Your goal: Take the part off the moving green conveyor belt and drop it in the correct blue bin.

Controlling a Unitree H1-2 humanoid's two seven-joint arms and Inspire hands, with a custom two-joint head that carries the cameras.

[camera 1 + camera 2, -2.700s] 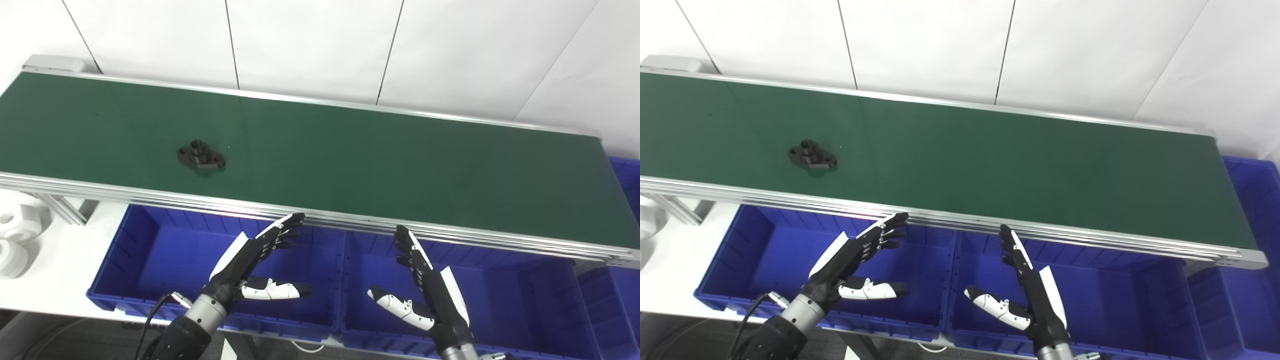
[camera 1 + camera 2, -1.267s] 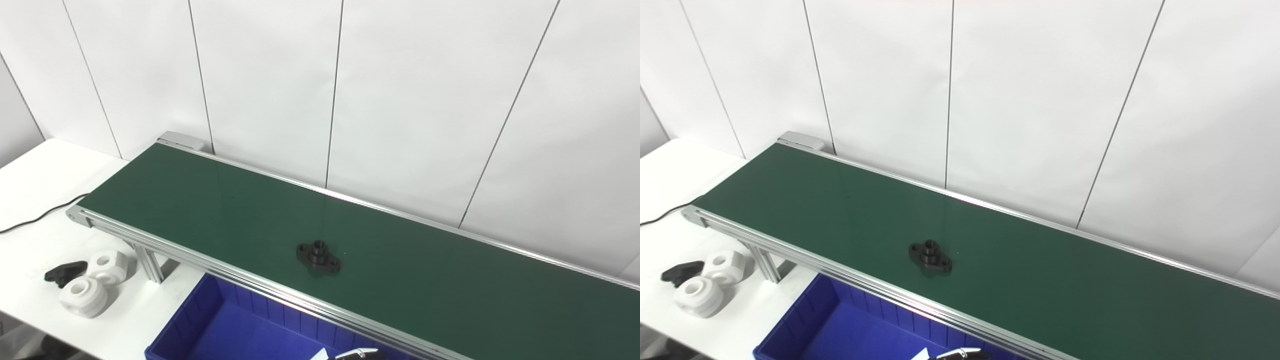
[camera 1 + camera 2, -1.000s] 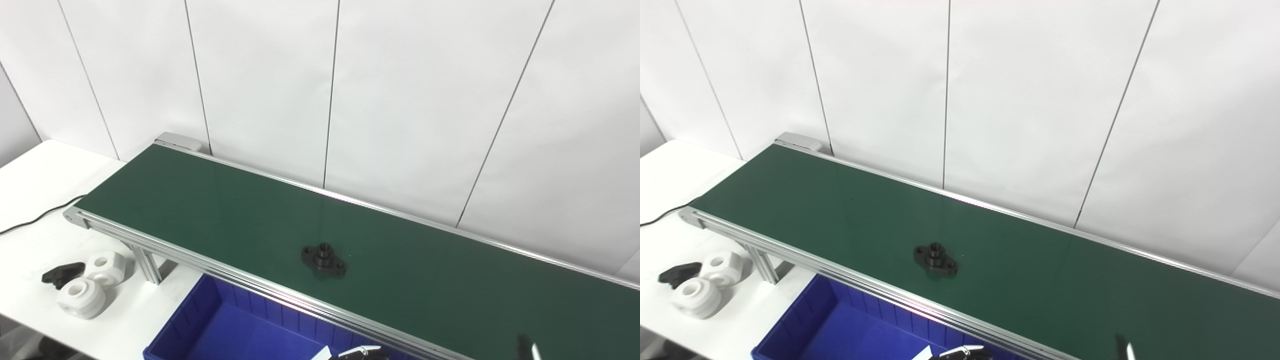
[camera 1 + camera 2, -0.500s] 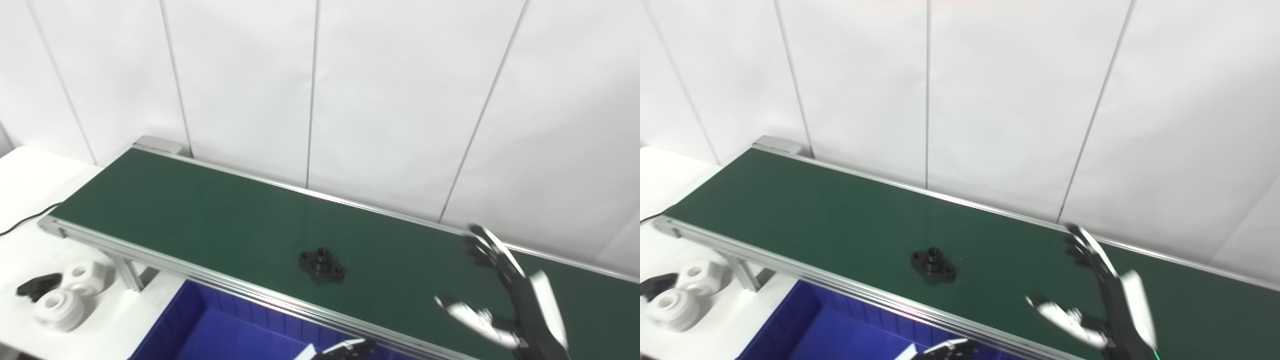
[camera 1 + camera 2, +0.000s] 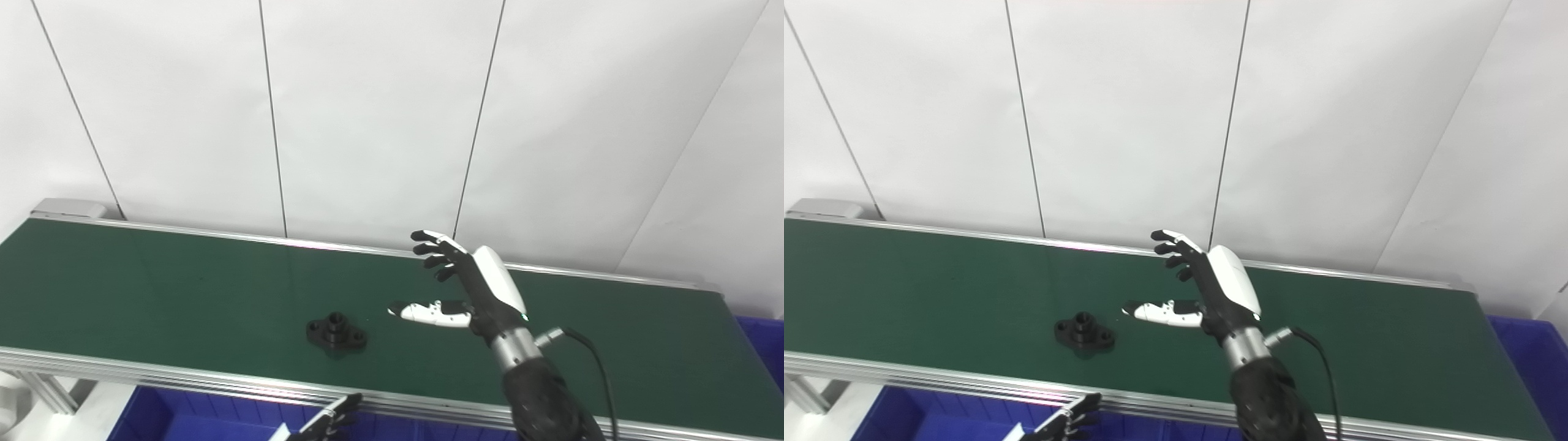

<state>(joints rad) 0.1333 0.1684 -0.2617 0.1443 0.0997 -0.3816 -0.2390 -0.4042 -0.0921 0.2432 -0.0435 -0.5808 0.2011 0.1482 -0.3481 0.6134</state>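
Note:
A small black flanged part [image 5: 336,332] lies on the green conveyor belt [image 5: 184,288], near its front rail. My right hand [image 5: 468,285] is open and empty, raised above the belt just right of the part, with fingers spread and the thumb pointing at the part. It also shows in the right eye view [image 5: 1206,288], as does the part [image 5: 1084,332]. Only the fingertips of my left hand [image 5: 331,418] show at the bottom edge, below the belt's front rail. A blue bin [image 5: 177,422] lies under the belt's front edge.
The belt's aluminium front rail [image 5: 184,376] runs across the lower picture. A white panelled wall stands right behind the belt. Another blue bin [image 5: 762,343] shows at the belt's right end. A metal support leg [image 5: 43,389] stands at the lower left.
The camera has swung, shifting the whole picture. My right hand has risen from below the belt and moved left over it, close to the part. The part rides the belt.

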